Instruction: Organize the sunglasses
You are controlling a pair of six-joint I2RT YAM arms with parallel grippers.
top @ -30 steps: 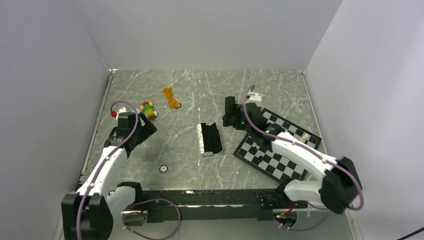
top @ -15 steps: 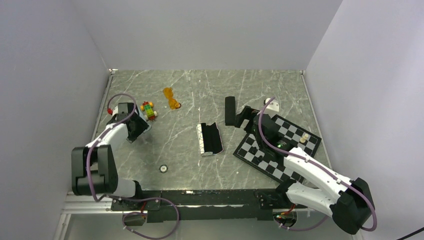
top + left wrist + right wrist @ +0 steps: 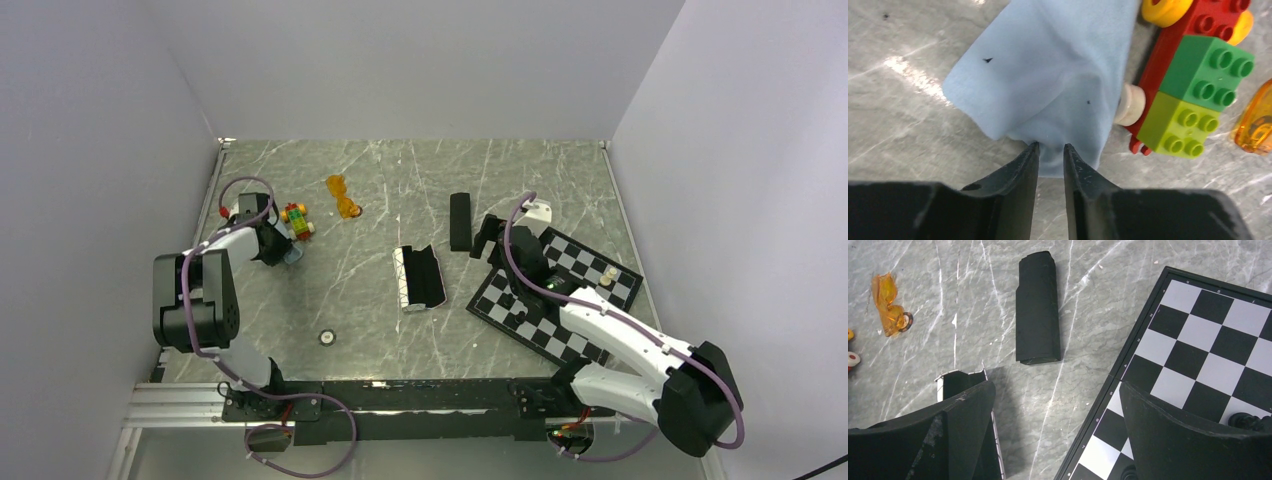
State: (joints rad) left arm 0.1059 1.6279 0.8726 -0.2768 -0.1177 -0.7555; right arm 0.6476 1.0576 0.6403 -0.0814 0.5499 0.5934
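The orange translucent sunglasses [image 3: 343,196] lie folded at the far middle-left of the table; they show at the edge of the left wrist view [image 3: 1255,120] and at the upper left of the right wrist view [image 3: 888,305]. No gripper touches them. My left gripper [image 3: 1050,147] is low at the table's left [image 3: 283,250], its fingers pinching a puckered fold of a light blue cloth [image 3: 1048,75]. My right gripper [image 3: 1055,387] hangs open and empty over bare table near the chessboard's corner [image 3: 487,240].
A toy of red, green and yellow blocks [image 3: 1193,75] lies against the cloth [image 3: 296,219]. A shut black oblong case [image 3: 459,221] lies beyond the right gripper. An open white-patterned case [image 3: 420,278] lies mid-table. A chessboard [image 3: 555,300] with pieces lies at the right. A small ring [image 3: 327,338] lies near front.
My left arm has come down toward the table, and its jaws have narrowed onto the blue cloth. My right gripper has drawn back from the black case toward the chessboard, still open.
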